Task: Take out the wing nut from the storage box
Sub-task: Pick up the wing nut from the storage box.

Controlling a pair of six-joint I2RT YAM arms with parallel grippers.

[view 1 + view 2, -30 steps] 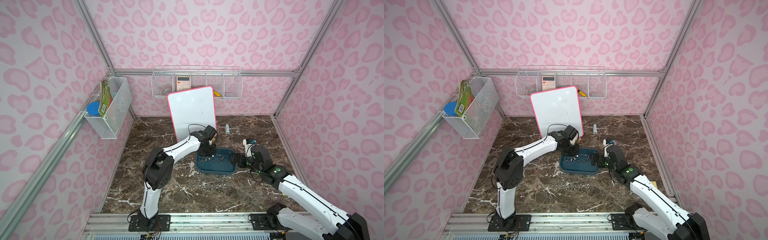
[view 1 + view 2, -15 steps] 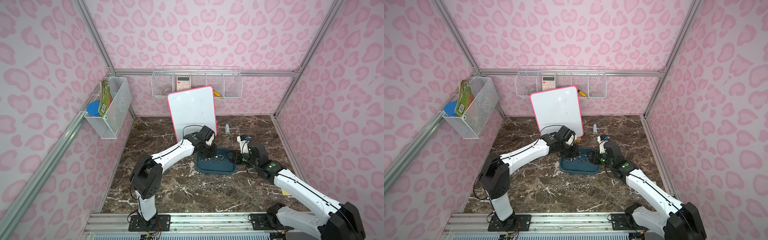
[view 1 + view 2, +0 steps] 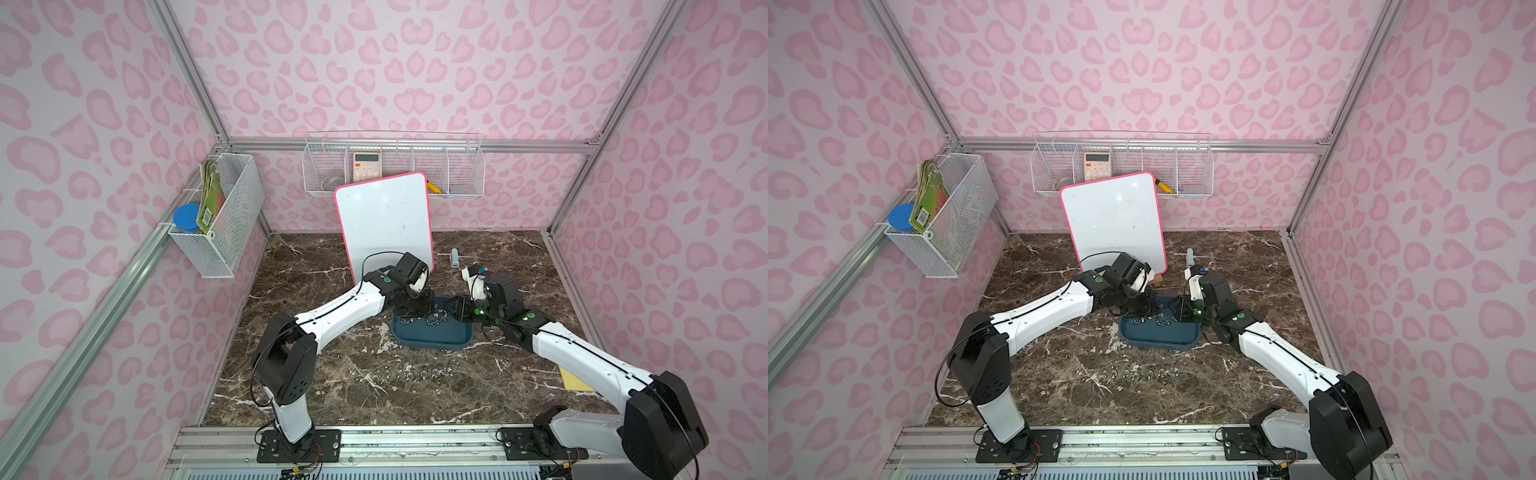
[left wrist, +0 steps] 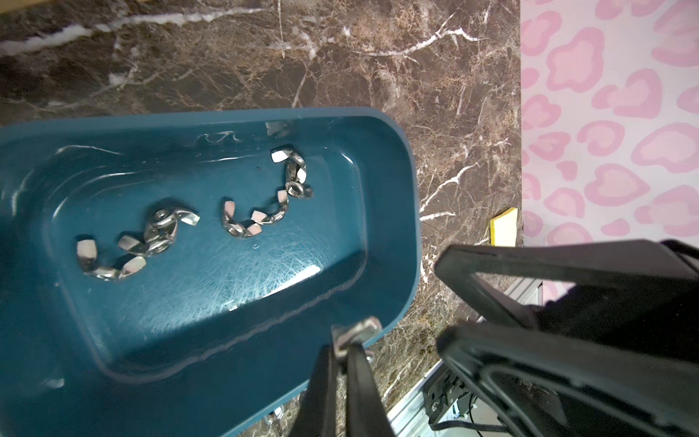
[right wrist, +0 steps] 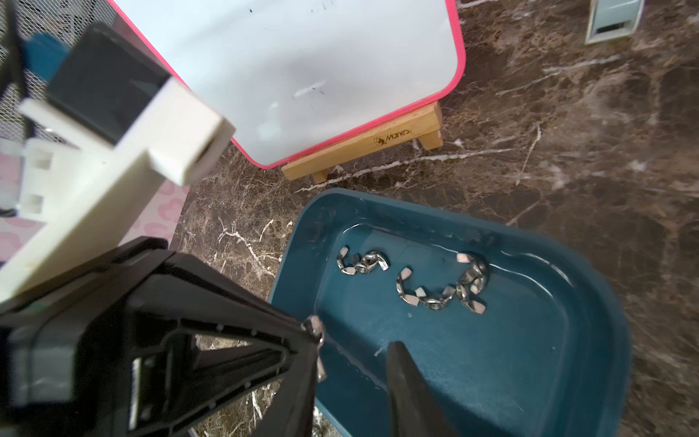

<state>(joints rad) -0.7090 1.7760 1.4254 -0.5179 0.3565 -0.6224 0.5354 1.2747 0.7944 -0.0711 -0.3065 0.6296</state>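
Lift-out step: wing nut [image 4: 357, 333] held over box [image 4: 393, 196].
Pinched between narrow left jaws, just above the rim; right jaws apart, empty, close beside. Next, likely: clear rim, lower to desk [image 4: 340, 56].

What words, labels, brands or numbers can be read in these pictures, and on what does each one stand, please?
"Mares", roughly, in small print beside a logo: on the wooden stand under the whiteboard.
Calculator keys, in the back basket: too small to read.
Barcode on the green packet, in the side basket: too small to read.
Whiteboard: faint marks only, no writing.
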